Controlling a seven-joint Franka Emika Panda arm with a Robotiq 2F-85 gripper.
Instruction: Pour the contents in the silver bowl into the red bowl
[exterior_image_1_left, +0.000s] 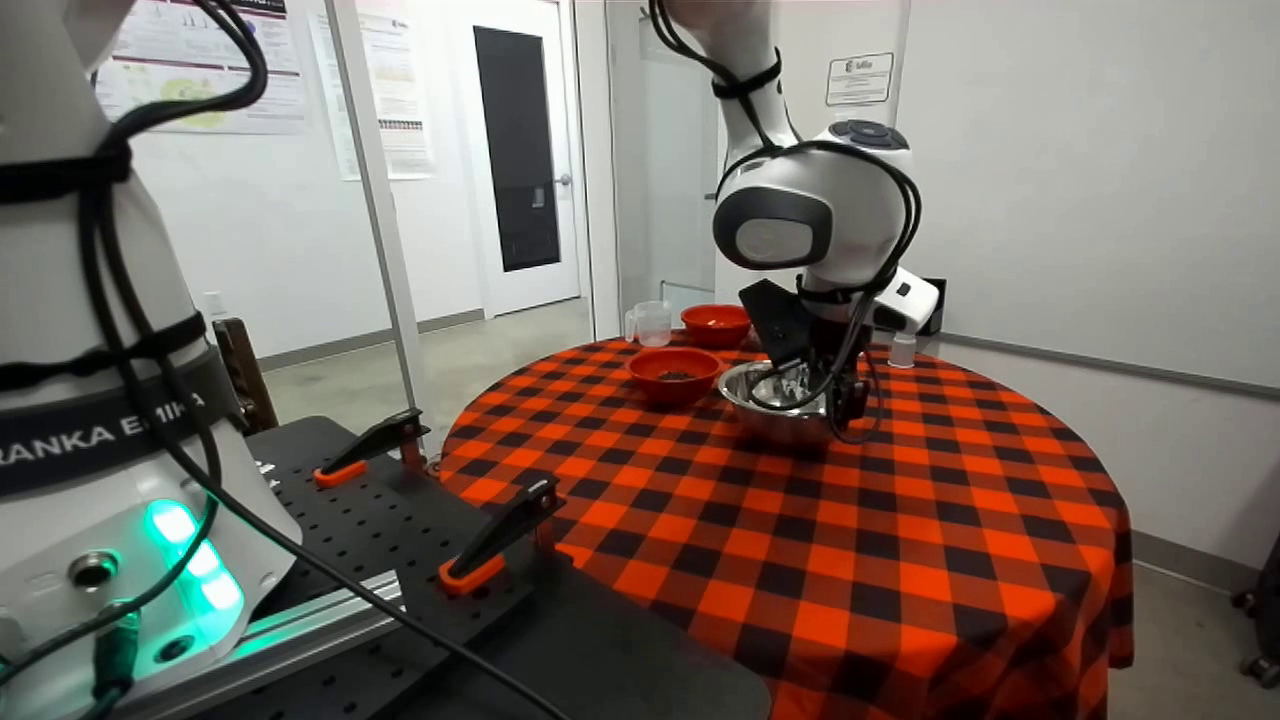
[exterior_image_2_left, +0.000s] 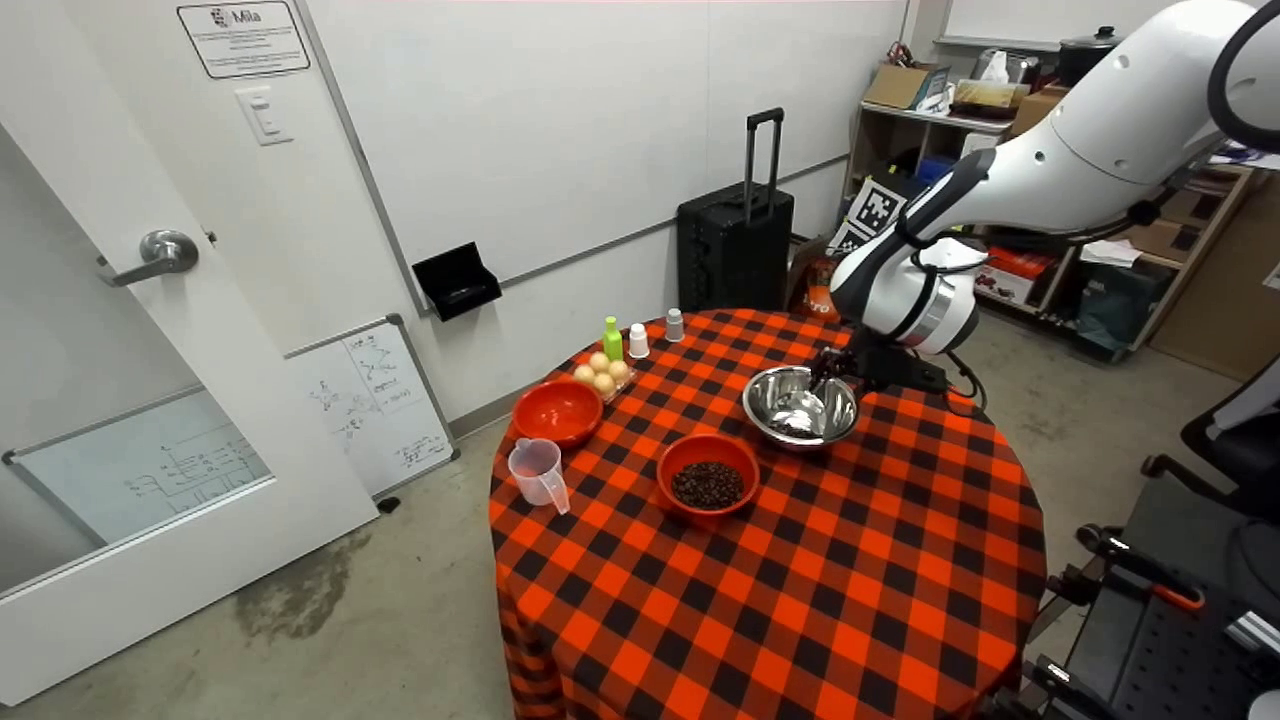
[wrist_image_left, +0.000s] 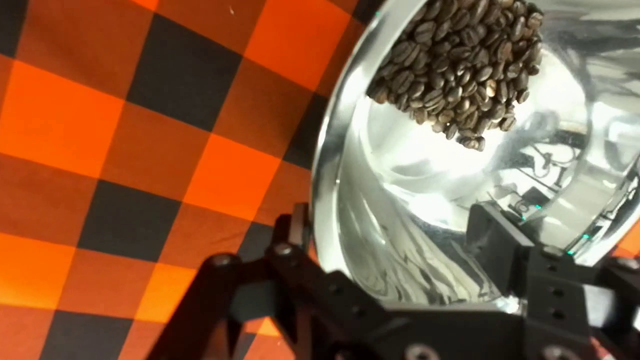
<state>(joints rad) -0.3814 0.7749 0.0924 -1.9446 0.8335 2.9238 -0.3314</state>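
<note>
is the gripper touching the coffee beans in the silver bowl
Apart. The wrist view shows bare metal of the silver bowl between the coffee beans and the open gripper.

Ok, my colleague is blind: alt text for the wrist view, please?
A gripper with its jaws apart straddles the rim of a silver bowl. Dark coffee beans lie heaped inside, toward the picture's top; a red-and-black checked tablecloth shows at left.

I saw a whiteboard along the white wall, a black suitcase near it, crowded shelves and stained grey floor.
</note>
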